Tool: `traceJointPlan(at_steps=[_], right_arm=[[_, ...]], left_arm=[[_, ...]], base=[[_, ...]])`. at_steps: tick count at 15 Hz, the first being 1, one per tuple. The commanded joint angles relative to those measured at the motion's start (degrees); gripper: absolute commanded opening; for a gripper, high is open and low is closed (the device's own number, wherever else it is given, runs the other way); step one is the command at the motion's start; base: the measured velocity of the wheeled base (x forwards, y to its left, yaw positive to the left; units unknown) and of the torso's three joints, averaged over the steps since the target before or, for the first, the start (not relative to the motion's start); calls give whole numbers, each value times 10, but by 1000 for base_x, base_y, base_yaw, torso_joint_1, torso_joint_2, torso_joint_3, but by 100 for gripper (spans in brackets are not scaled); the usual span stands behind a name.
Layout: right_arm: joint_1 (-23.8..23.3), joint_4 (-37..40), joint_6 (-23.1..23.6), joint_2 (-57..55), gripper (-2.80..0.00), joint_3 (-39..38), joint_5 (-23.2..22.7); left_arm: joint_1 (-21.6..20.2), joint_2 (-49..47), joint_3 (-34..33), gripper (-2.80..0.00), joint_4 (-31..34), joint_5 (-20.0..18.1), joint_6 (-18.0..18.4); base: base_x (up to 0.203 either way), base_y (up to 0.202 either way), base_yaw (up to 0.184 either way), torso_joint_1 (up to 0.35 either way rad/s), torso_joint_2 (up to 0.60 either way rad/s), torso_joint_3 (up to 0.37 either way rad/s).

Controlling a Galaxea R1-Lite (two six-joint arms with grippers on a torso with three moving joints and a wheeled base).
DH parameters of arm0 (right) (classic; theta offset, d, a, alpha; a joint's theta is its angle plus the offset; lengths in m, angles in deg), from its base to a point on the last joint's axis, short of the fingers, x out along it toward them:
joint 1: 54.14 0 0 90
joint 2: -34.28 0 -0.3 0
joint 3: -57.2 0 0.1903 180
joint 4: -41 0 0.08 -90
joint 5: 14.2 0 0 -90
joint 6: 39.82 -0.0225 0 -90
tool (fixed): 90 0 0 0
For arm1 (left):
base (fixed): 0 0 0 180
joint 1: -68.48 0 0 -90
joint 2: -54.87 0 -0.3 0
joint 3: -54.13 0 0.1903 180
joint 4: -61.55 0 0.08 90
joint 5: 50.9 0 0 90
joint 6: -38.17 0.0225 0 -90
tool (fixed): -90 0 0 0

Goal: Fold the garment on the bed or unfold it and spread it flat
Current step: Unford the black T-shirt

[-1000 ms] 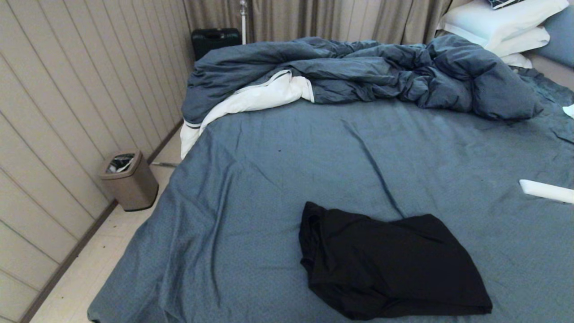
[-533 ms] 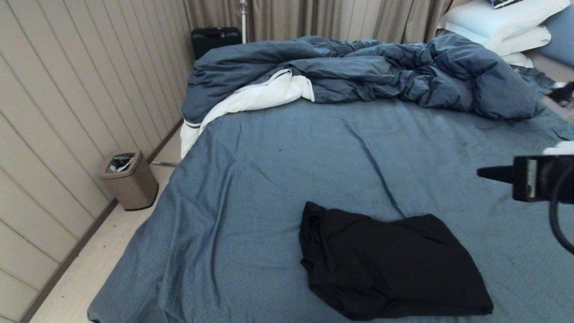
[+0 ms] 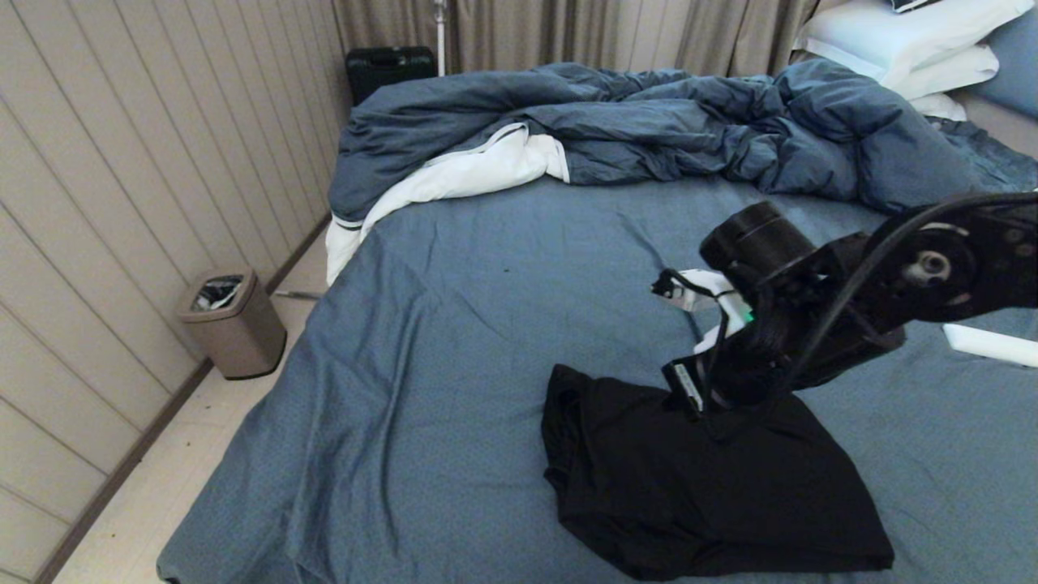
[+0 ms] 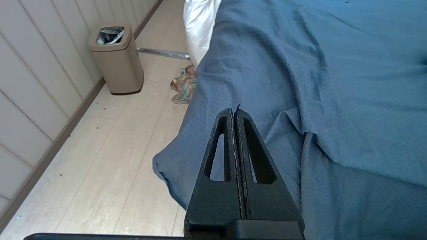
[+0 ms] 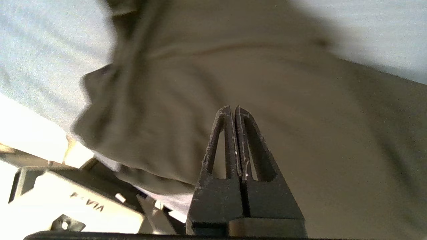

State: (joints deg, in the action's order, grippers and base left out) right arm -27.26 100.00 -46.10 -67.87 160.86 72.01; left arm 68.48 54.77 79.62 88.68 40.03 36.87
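place: bedroom | evidence: wide bed (image 3: 503, 268), rumpled duvet (image 3: 649, 130), 2 stacked white pillows (image 3: 908, 40), curtains (image 3: 568, 32), small bin (image 3: 233, 324), panelled wall (image 3: 122, 162)

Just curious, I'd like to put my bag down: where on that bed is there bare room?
The widest bare stretch of sheet lies between the heaped duvet and the black garment, reaching the edge by the bin. It is crowded on the other side: the right end effector hangs over the garment, and the pillows fill the far corner.
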Motion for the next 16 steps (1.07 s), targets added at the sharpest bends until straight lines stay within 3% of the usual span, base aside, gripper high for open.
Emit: traceJointPlan(at_steps=[1, 8, 12, 16], right_arm=[[28, 2, 0, -35, 0, 8, 0], [113, 5, 1, -62, 0, 56, 8], [156, 3, 8, -106, 0, 57, 134], [167, 2, 13, -127, 0, 56, 156]], left_arm=[[0, -1, 0, -280, 0, 0, 0], [0, -1, 0, -280, 0, 0, 0], [0, 0, 0, -280, 0, 0, 0], [0, -1, 0, -280, 0, 0, 0]], base=[[0, 0, 0, 0, 0, 0], [0, 0, 0, 0, 0, 0], [0, 0, 0, 0, 0, 0], [0, 0, 0, 0, 0, 0]])
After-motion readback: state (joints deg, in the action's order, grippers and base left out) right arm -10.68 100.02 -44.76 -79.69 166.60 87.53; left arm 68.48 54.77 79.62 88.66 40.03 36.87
